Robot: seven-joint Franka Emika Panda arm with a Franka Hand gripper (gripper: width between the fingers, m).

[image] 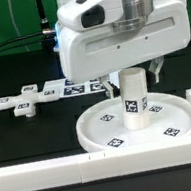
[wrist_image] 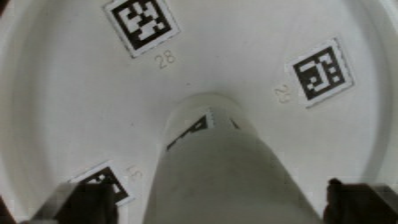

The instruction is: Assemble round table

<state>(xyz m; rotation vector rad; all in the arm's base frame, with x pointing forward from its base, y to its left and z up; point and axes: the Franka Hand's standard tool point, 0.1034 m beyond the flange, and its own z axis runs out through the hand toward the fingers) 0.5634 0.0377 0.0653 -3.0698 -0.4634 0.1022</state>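
I see the post (image: 135,99) upright at the middle of the disc (image: 95,132) on the black worktop (image: 30,135) — the fingers (image: 158,69) flank its top, the visible one clear of it. The marker board (image: 62,89) lies behind — a white rail (image: 56,172) runs in front.

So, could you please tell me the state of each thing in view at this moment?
Disc: lying flat on the table, rim up.
Post: standing upright on the disc's centre, not gripped; whether it is fastened cannot be told.
Gripper: open, above the disc, one finger on either side of the post and clear of it.
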